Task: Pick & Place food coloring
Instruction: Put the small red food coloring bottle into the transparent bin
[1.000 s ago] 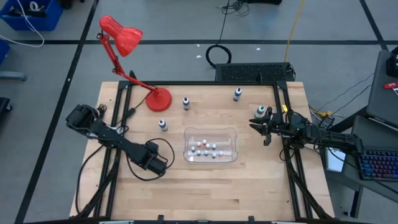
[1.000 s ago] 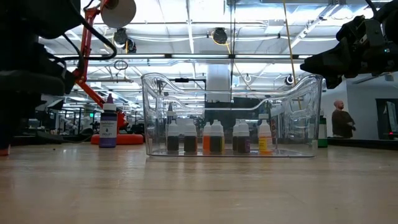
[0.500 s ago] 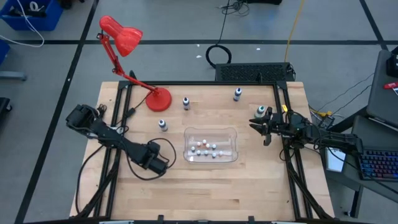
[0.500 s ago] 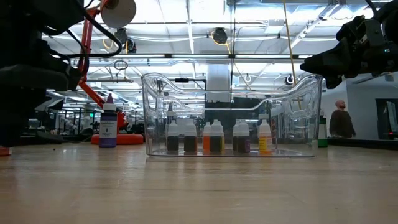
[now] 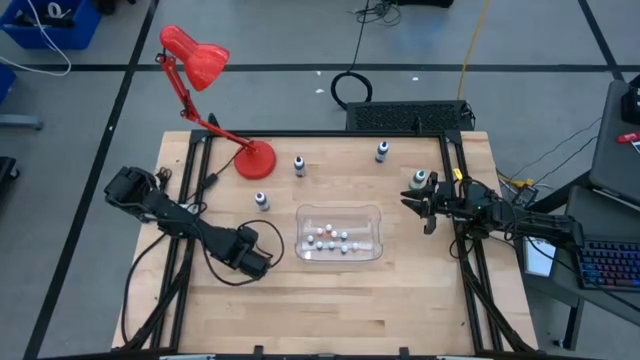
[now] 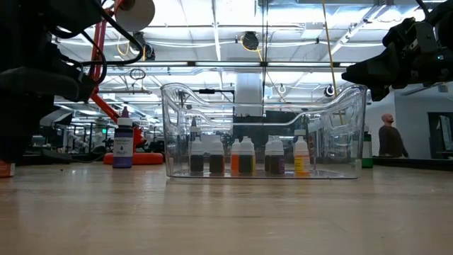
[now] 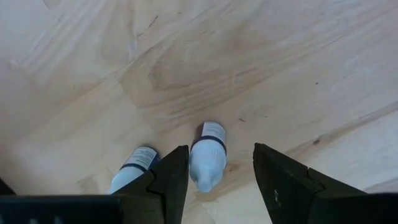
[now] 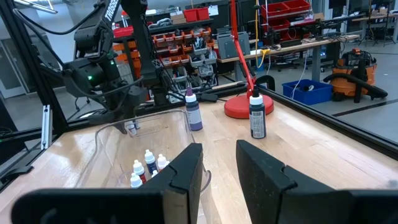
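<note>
- Six bottles (image 5: 299, 165) are standing loose on the tabletop (image 5: 330, 300).
- Left end effector (image 7: 214, 168) is sitting open over two small bottles (image 7: 208, 155).
- Right end effector (image 5: 424, 208) is hanging open, empty.

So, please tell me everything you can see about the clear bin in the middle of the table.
The bin is a clear, plastic-looking tub with rounded corners and a wavy rim that dips along its long side. It stands upright and open-topped on the wooden table, about at its middle. Inside stand small bottles with white caps and orange, yellow and dark contents, gathered on its floor. Nothing else touches it: the left gripper is to one side, the right gripper to the other, both apart from it.
</note>
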